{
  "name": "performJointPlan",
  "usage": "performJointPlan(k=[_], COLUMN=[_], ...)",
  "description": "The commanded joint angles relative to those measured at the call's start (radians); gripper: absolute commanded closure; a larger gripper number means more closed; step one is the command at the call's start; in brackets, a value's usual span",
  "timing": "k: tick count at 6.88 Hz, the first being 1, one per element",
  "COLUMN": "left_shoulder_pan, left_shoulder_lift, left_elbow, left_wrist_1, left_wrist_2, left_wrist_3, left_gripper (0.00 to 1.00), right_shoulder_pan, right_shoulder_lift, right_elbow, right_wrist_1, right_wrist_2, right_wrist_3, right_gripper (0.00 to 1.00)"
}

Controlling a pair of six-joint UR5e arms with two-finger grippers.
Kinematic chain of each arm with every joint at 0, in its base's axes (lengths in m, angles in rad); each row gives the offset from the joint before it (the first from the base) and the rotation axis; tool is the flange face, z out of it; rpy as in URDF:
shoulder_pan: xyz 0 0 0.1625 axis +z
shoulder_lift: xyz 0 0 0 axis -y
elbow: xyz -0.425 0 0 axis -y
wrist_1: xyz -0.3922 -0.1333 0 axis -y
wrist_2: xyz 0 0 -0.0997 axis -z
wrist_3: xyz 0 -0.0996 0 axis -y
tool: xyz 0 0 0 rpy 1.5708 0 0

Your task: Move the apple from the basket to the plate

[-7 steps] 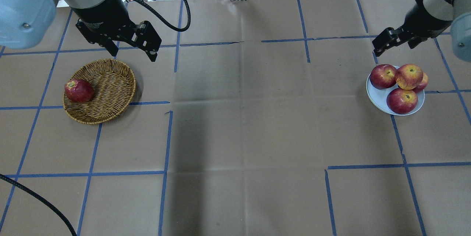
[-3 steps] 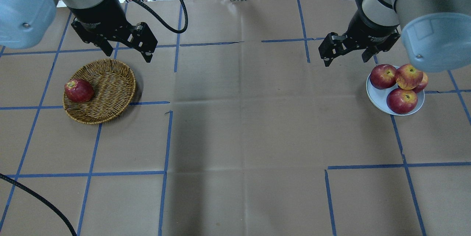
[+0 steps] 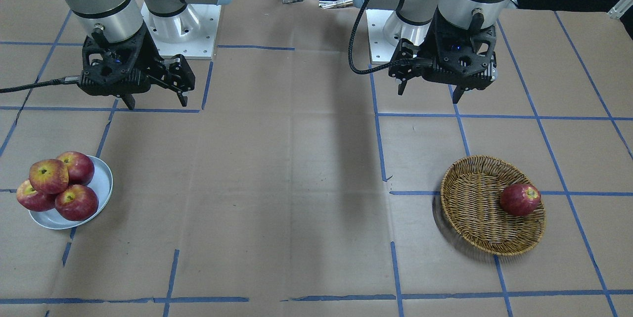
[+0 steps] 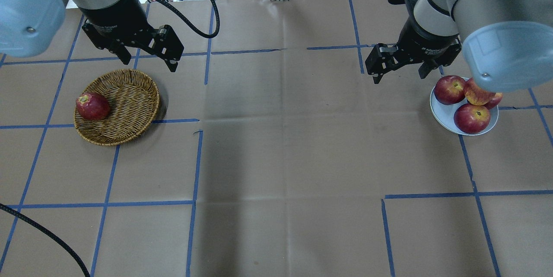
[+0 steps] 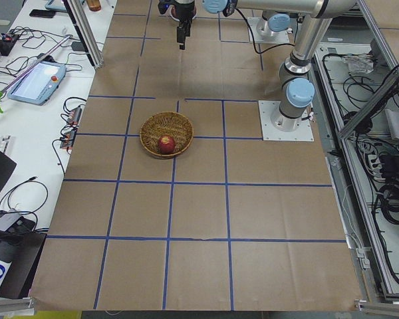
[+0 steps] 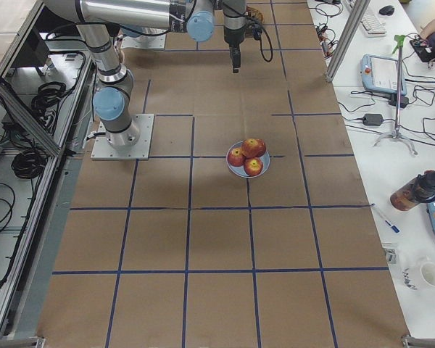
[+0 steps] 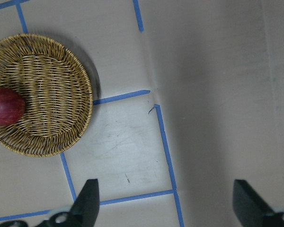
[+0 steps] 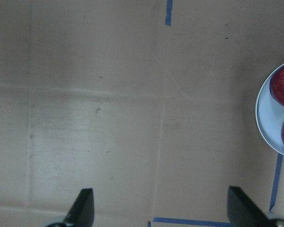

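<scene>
The yellow-blushed apple lies on top of three redder apples on the pale grey-blue plate. My right arm's elbow partly hides it from overhead. It shows whole in the front view. The wicker basket holds one dark, evenly red apple at its left side. My left gripper is open and empty, just beyond the basket's far rim. My right gripper is open and empty, left of the plate and above the table.
Brown paper with blue tape lines covers the table. A black cable crosses the near left corner. The left wrist view shows the basket. The right wrist view shows the plate's edge.
My right arm swung left, from beyond the plate to the plate's left side, and its elbow now covers part of the top apple. My left gripper stayed almost still. No apple moved.
</scene>
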State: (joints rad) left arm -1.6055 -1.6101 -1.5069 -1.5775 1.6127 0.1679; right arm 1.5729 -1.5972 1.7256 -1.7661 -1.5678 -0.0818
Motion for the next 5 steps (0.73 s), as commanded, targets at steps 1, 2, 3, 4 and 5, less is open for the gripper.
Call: performJointPlan(k=[1, 2, 3, 4, 5], left_shoulder_pan=[0.001, -0.001, -0.001, -0.001, -0.001], left_shoulder_lift=[0.001, 0.001, 0.004, 0.007, 0.009], left_elbow=[0.004, 0.004, 0.004, 0.001, 0.001], left_wrist_1=[0.005, 0.005, 0.005, 0.005, 0.005], left_wrist_2=[-0.002, -0.002, -0.002, -0.004, -0.004], left_wrist_3=[-0.010, -0.008, -0.008, -0.008, -0.008], left_gripper=[0.01, 0.01, 0.01, 0.01, 0.01], right_shoulder_pan=[-0.007, -0.007, -0.008, -0.010, -0.010], right_shoulder_lift=[-0.006, -0.006, -0.006, -0.006, -0.007], right_elbow=[-0.008, -0.008, -0.008, -0.008, -0.008], right_wrist_1=[-0.001, -0.001, -0.001, 0.005, 0.005], right_wrist_2=[-0.048, -0.041, -0.040, -0.040, -0.040], right_wrist_3=[-0.001, -0.001, 0.000, 0.000, 0.000], right_gripper=[0.00, 0.00, 0.00, 0.00, 0.00])
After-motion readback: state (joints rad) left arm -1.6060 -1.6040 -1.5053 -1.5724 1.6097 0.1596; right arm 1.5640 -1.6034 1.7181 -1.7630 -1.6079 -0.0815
